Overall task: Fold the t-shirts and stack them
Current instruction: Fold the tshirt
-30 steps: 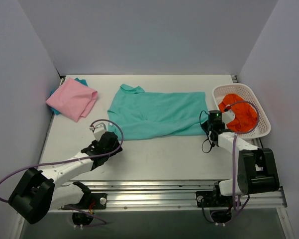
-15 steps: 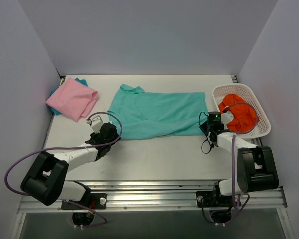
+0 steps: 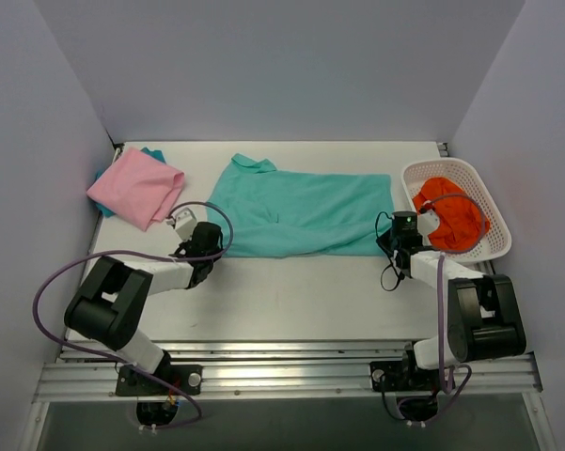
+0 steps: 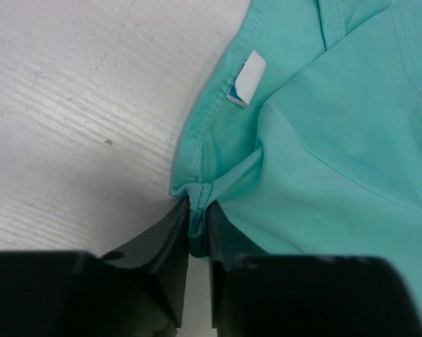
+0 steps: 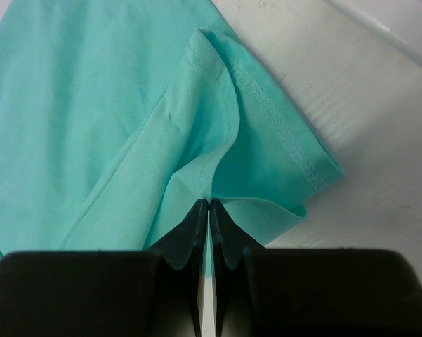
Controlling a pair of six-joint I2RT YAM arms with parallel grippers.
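Observation:
A mint-teal t-shirt (image 3: 301,214) lies spread across the middle of the table, collar toward the left. My left gripper (image 3: 210,246) is shut on the bunched hem of its near left corner (image 4: 196,203), with cloth pinched between the black fingers (image 4: 170,242). A white and blue label (image 4: 244,78) shows near that edge. My right gripper (image 3: 392,242) is shut on the near right corner of the same shirt (image 5: 209,184), where a stitched hem (image 5: 281,133) folds over. A pink t-shirt (image 3: 136,186) lies folded at the far left, over a bit of teal cloth (image 3: 151,151).
A white lattice basket (image 3: 494,209) holding orange cloth (image 3: 449,211) stands at the right edge, just behind the right gripper. Grey walls close in the left, back and right. A metal rail (image 3: 291,362) runs along the near edge.
My left arm reached forward to the shirt's near left corner and its gripper shut on the hem. The shirt's left edge shifted a little. The right gripper stayed put.

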